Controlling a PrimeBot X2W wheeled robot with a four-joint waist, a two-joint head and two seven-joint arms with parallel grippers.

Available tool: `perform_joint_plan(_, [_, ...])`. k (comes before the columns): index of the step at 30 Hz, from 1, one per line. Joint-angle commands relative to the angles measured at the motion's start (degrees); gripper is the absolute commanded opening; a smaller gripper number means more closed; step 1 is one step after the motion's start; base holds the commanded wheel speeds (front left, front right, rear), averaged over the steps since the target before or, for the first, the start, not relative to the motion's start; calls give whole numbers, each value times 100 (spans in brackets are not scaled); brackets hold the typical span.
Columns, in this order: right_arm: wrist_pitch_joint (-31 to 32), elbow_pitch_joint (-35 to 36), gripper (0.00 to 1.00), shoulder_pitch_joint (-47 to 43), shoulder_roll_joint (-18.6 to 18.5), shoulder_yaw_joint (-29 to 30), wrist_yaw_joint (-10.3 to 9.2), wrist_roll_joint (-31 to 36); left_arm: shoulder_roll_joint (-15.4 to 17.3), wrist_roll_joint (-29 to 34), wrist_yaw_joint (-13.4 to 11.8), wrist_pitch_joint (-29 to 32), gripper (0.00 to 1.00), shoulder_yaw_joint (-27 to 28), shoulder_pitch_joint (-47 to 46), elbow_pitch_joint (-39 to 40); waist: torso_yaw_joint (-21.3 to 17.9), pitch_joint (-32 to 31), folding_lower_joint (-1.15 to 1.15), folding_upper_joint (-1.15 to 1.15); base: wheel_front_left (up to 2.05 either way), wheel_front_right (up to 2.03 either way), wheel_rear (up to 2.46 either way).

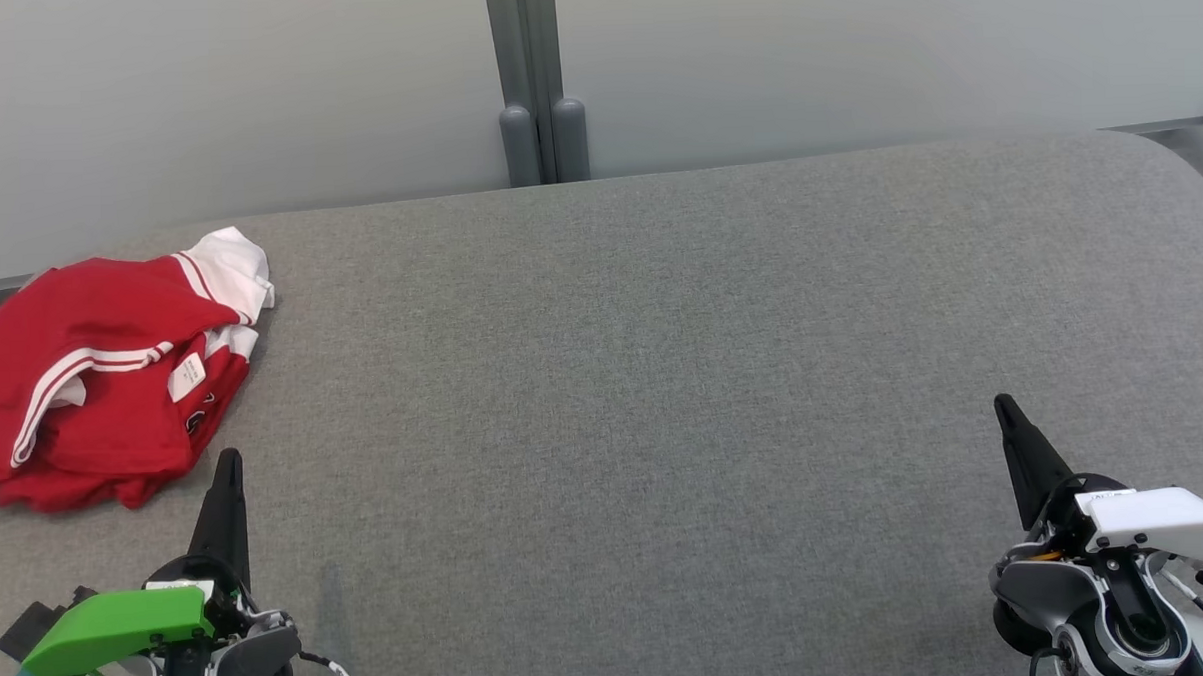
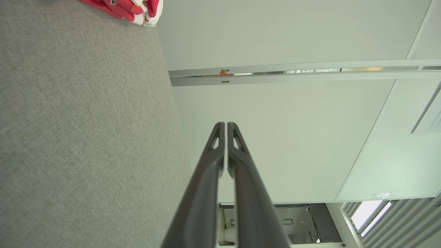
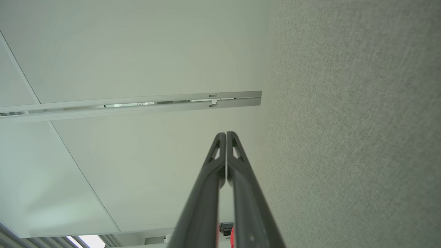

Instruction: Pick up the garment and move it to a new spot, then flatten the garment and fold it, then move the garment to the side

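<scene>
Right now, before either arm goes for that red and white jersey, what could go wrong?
The red and white jersey lies bunched in layers, so a pinch may lift only the top fold.
It runs past the head view's left edge on the grey fabric surface, so its far side goes unchecked.
Both the left gripper and right gripper are shut; they must open before any grasp.

Right hand (image 3: pixel 226 133) fingers pressed together, empty; grey fabric surface (image 3: pixel 351 120) right, pale wall panels (image 3: pixel 131 51) left.
</scene>
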State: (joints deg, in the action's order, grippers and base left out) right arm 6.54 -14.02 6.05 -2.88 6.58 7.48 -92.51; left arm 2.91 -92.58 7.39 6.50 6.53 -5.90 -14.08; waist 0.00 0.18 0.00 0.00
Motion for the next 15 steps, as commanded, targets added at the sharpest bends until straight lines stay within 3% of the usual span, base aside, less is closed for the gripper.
perform_joint_plan(1, [10,-6,0,48,1,2,2,21,1,33,34,16,0,7,-88,-3,0,0,0,0,0,0,0])
perform_joint_plan(15, [10,-6,0,48,1,2,2,21,1,33,34,16,0,7,-88,-2,0,0,0,0,0,0,0])
